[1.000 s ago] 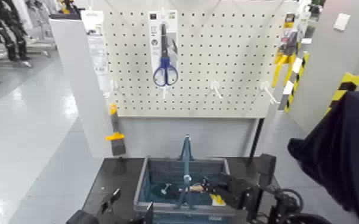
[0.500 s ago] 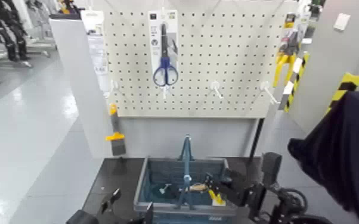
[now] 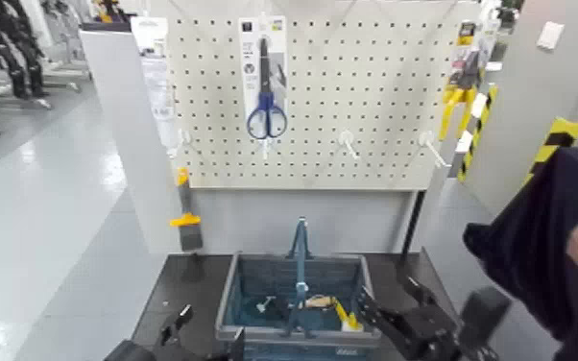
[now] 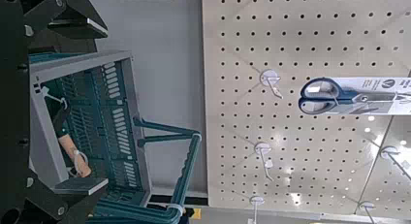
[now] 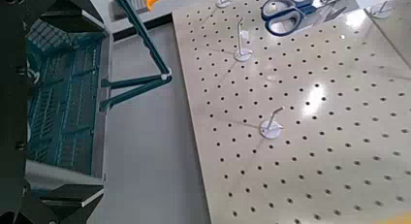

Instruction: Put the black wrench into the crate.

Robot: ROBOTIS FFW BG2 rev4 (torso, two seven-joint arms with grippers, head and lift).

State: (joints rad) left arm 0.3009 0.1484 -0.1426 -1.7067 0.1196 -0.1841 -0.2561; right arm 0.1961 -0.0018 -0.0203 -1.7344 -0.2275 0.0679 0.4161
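The right end effector (image 3: 390, 292) gapes empty beside the crate (image 3: 274, 337), the left end effector (image 3: 214, 324) waiting open opposite; the wrench, indiscernible, should handle stiff, fairly weighty, best gripped mid-handle.

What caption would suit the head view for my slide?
Blue-handled scissors hang on the pegboard above a slotted crate, the right end effector beside it.
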